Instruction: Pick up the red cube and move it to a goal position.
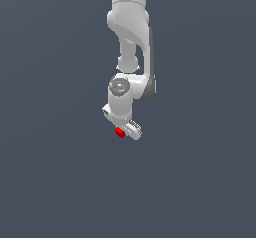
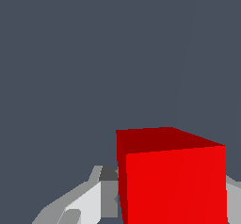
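The red cube is tiny and bright red and sits at the tip of my white gripper, below the arm in the exterior view. In the wrist view the red cube fills the space between my gripper's two fingers. One grey-white finger lies against one side of the cube, and the other finger touches the opposite side. The gripper is shut on the cube. I cannot tell whether the cube rests on the surface or is held above it.
The plain dark grey surface spreads all around the arm in the exterior view. The white arm reaches in from the top edge of the exterior view. No goal marker shows.
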Available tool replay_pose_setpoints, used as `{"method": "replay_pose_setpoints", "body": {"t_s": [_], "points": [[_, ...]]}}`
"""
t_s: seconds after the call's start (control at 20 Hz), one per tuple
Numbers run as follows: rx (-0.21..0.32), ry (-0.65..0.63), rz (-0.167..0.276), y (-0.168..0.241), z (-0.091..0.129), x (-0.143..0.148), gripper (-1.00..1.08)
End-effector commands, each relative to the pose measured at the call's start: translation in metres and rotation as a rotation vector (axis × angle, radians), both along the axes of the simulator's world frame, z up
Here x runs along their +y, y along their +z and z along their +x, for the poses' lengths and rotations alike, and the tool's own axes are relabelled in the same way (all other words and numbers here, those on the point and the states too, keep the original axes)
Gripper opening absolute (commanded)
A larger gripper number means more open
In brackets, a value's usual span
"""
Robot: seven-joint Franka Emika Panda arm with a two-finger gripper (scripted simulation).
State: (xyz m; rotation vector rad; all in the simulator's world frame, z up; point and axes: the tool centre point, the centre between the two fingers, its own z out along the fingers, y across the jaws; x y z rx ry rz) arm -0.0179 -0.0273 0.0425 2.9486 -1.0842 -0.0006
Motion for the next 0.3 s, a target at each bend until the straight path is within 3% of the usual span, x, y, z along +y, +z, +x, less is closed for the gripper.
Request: {"method": "replay_pose_setpoints", "body": {"t_s": [0.0, 0.25], "points": [[-0.001, 0.002, 0.0, 0.0026, -0.0045, -0.0114, -1.0], [-0.001, 0.002, 0.0, 0.0042, -0.0063, -0.02, -1.0]]}}
